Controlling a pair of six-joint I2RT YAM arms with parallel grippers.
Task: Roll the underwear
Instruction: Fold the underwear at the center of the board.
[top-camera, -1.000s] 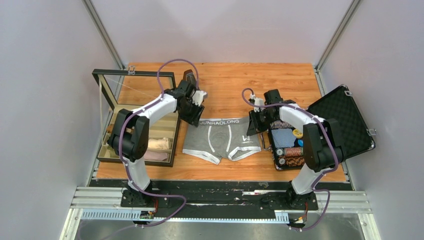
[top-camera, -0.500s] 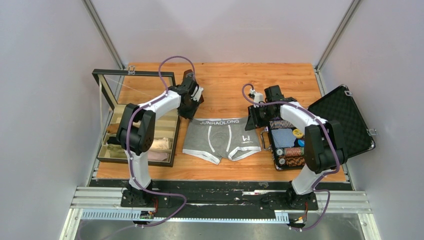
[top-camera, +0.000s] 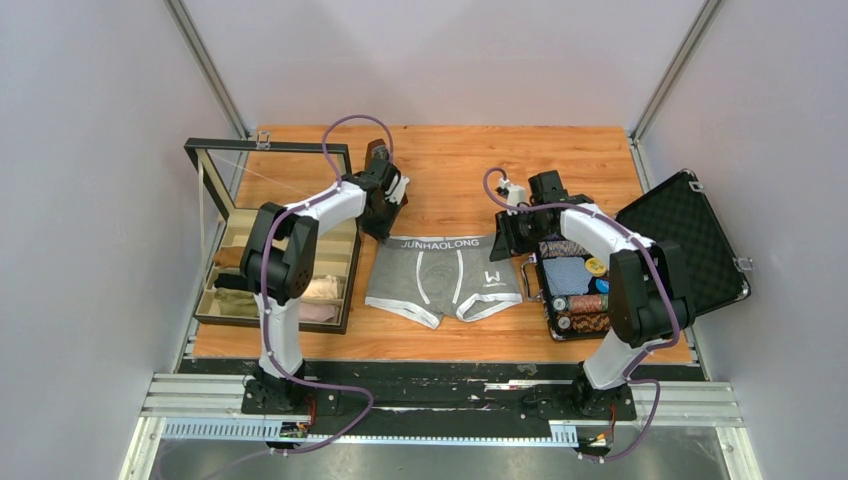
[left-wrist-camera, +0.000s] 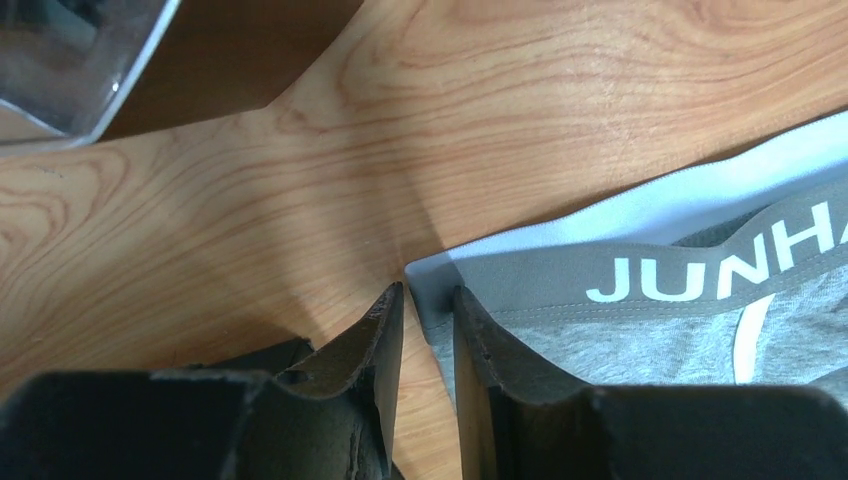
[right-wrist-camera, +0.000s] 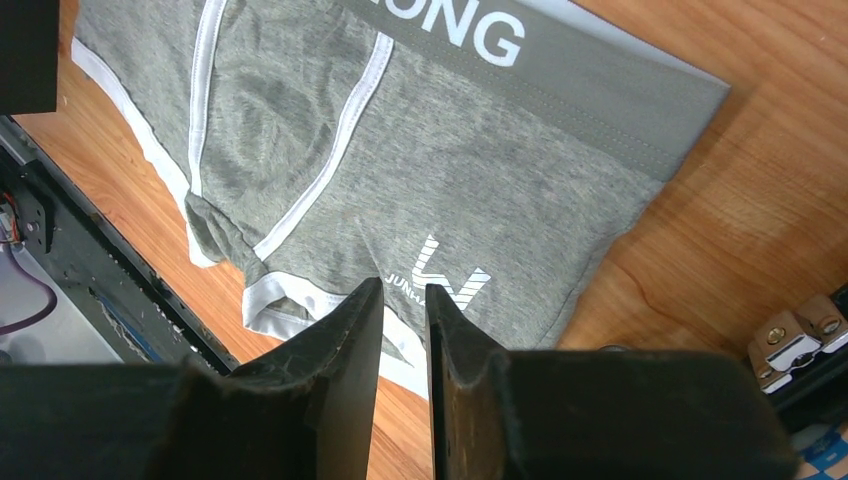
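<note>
Judging the handling first: we expect the underwear (top-camera: 445, 280) to be light, limp and free to slide on the wood, so it should roll only if an edge is pinched and carried over, and it will bunch if dragged. It lies flat and face up on the table (top-camera: 450, 165), leg hems (top-camera: 428, 318) toward the arm bases and waistband (left-wrist-camera: 640, 280) on the far side. An open black case (top-camera: 690, 240) sits just beside its right edge and a compartment box (top-camera: 351, 290) sits off its left edge. We take the waistband to be the stiffest part, being thick elastic, and its two end corners to be the best places to pinch; the thin leg fabric would likely stretch and wrinkle. The left gripper (left-wrist-camera: 428, 295) is down at the waistband's left corner, tips on or nearly on the wood. Its jaws are only narrowly apart and the corner's edge shows in the gap; we cannot tell whether the cloth is pinched yet. The left arm reaches forward past the underwear's left side, its wrist pitched steeply down. The right gripper (right-wrist-camera: 403, 287) hangs clear above the underwear's right half near the waistband's right end. Its jaws are parted by a narrow slit and hold nothing. The right arm is folded beside the underwear's right edge, forearm pointing toward the waistband.
</note>
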